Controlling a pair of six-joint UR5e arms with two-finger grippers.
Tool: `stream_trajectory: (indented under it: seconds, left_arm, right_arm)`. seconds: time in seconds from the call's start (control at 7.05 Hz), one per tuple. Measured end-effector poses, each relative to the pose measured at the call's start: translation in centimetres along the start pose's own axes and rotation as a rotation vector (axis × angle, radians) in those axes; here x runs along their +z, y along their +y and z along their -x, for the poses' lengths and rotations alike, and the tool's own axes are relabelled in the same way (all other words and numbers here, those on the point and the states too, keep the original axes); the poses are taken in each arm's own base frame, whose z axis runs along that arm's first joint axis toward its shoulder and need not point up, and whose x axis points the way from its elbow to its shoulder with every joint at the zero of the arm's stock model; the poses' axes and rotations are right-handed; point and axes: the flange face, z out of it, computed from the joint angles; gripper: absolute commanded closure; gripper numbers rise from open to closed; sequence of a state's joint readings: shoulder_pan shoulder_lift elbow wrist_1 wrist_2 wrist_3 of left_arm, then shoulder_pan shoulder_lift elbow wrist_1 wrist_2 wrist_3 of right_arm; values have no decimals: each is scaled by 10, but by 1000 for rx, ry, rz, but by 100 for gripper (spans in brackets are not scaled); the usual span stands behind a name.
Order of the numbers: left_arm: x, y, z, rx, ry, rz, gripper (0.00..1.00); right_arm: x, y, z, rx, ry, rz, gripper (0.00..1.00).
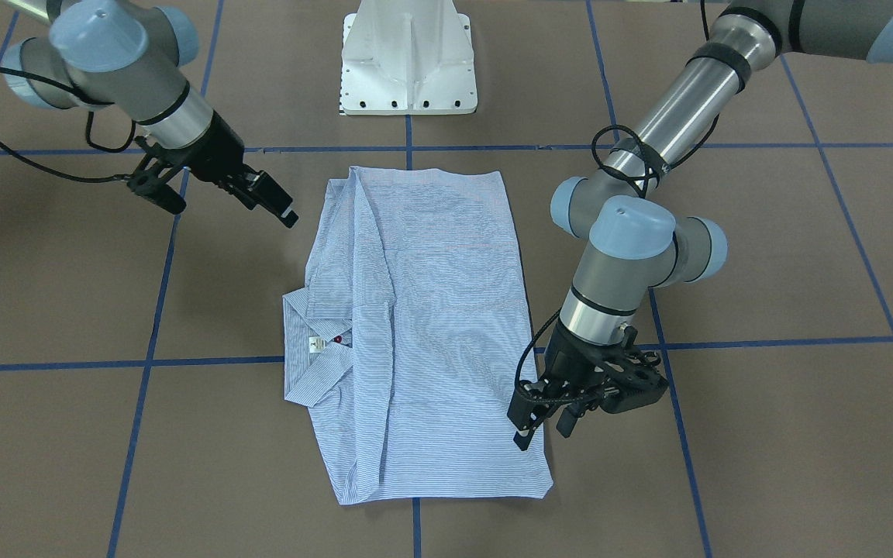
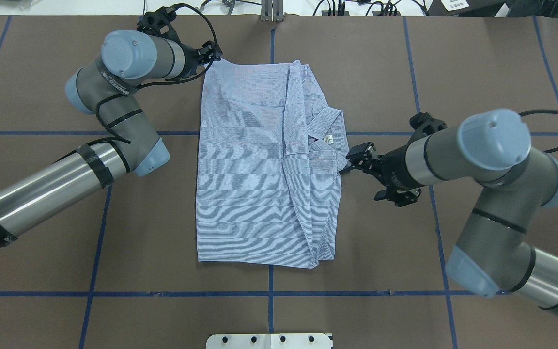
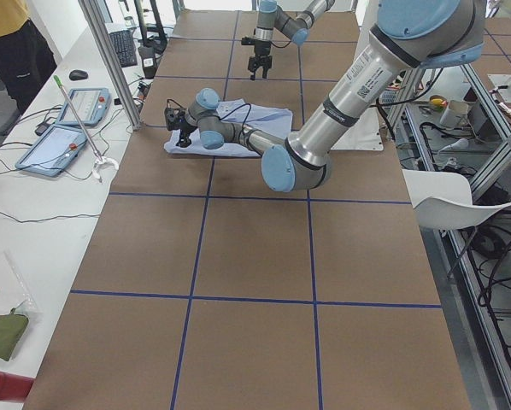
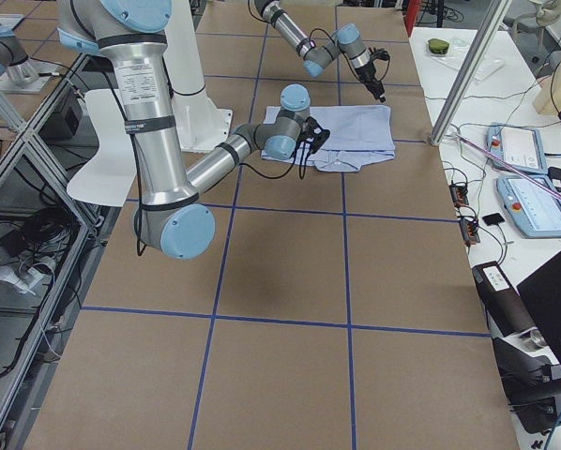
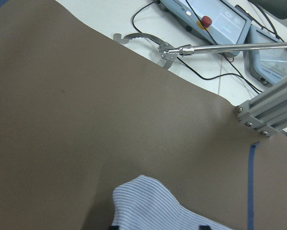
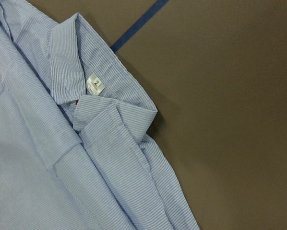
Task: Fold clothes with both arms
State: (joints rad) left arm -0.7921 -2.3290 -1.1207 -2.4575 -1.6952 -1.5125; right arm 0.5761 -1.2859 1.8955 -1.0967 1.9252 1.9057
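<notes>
The light blue striped shirt (image 1: 431, 310) (image 2: 245, 169) lies flat on the brown table, its sides folded in to make a long rectangle. Its collar (image 1: 315, 349) sticks out on one side, and the white label (image 6: 94, 85) shows in the right wrist view. My left gripper (image 1: 544, 432) (image 2: 213, 52) hangs open over the shirt's far corner (image 5: 148, 201), with a fingertip on each side of it. My right gripper (image 1: 233, 213) (image 2: 362, 177) is open wide beside the collar edge, off the cloth and holding nothing.
The white pedestal base (image 1: 408, 62) stands at the robot's side of the table. Blue tape lines (image 2: 95, 242) grid the brown surface. Past the far edge are an aluminium post (image 5: 268, 115), a reacher tool (image 5: 167, 50) and teach pendants (image 3: 67, 128). A person (image 3: 8, 43) stands there.
</notes>
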Motion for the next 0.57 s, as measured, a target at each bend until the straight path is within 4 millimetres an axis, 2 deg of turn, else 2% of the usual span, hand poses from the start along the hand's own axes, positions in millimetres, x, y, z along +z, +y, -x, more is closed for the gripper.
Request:
stream_trajectory:
  seconds: [0.28,0.57]
  left_arm:
    - [-52,9,43,14,42,66,13]
    - [-93,7,81,80,58,84,13]
  right_arm:
    - [36,69,38,-107,92,-70,0]
    - [56,115,50,-344,237,-106,0]
